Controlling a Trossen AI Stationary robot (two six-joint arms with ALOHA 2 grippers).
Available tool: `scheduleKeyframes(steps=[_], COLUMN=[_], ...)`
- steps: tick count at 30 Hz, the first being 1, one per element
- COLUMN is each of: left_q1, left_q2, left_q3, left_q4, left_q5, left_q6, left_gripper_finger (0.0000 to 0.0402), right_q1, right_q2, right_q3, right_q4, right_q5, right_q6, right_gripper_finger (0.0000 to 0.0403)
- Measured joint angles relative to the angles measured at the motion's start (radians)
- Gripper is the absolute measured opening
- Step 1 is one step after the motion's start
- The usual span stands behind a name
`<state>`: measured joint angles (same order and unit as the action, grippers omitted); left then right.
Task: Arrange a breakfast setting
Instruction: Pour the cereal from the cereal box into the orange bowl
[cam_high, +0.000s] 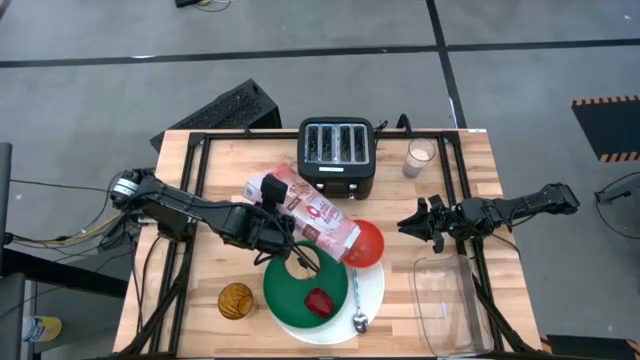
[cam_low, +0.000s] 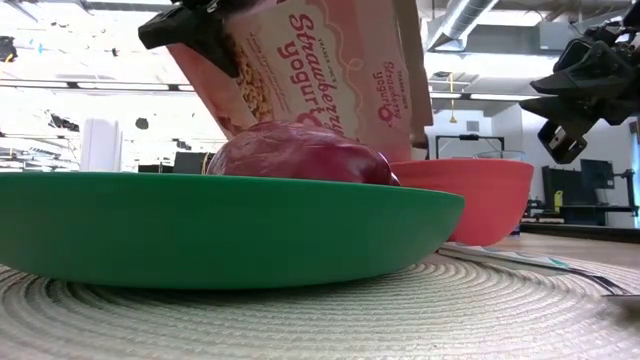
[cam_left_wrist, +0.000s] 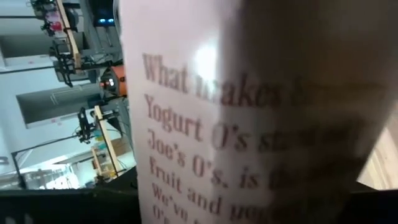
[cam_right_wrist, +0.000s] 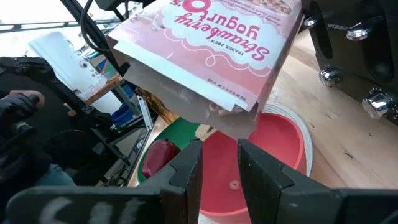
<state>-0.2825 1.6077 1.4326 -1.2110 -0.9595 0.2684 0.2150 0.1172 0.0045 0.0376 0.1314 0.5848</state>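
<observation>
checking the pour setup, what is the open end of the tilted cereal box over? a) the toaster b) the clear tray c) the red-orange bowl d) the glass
c: the left claw holds the cereal box tilted, and its open lower end hangs over the red-orange bowl, as the right wrist view shows.

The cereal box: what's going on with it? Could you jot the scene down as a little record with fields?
Cereal box: tilted, open end over the red-orange bowl
Held by: left gripper, shut on the box
Right gripper: off to the side, holding nothing
Green plate: holds a red fruit
Spoon: on the white plate
Toaster: behind the box
</observation>
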Motion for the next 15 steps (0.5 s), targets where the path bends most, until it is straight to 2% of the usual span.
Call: scheduleKeyframes(steps=[7,15], left_q1=[0.000,0.000], left_q2=[0.000,0.000], left_q3=[0.000,0.013], left_q4=[0.053,0.061], left_q5=[-0.044,-0.042], left_q6=[0.053,0.068], left_gripper_finger=[0.0196,0.0196], right_q1=[0.000,0.000], right_q2=[0.000,0.000], right_q3=[0.000,0.000], right_q4=[0.000,0.000], right_q5=[0.000,0.000], right_q6=[0.000,0.000], right_gripper_finger=[0.0123,0.0123])
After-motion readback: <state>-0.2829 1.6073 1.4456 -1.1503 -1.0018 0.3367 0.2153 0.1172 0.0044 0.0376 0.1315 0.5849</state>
